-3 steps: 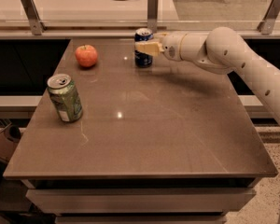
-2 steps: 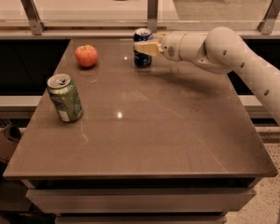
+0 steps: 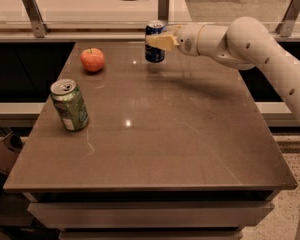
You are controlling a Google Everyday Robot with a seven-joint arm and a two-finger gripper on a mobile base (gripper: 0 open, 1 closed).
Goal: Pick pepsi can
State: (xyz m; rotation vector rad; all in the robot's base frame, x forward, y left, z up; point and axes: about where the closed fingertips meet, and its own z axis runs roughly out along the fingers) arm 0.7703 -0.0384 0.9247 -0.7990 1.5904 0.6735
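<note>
The pepsi can [image 3: 154, 53], blue with a silver top, is upright at the far middle of the brown table [image 3: 155, 134]. My gripper [image 3: 156, 42] reaches in from the right and is shut on the can, with its pale fingers [image 3: 160, 42] across the can's upper half. The can hangs a little above the tabletop, and its shadow lies just beneath it. The white arm [image 3: 240, 41] stretches off to the right edge of the view.
A red apple [image 3: 92, 59] lies at the far left of the table. A green can with a pale label [image 3: 69, 105] stands upright near the left edge. A metal rail with posts [image 3: 33, 8] runs behind the table.
The gripper has risen slightly with the pepsi can held in it, so the can has left the tabletop. The apple and the green can have not moved.
</note>
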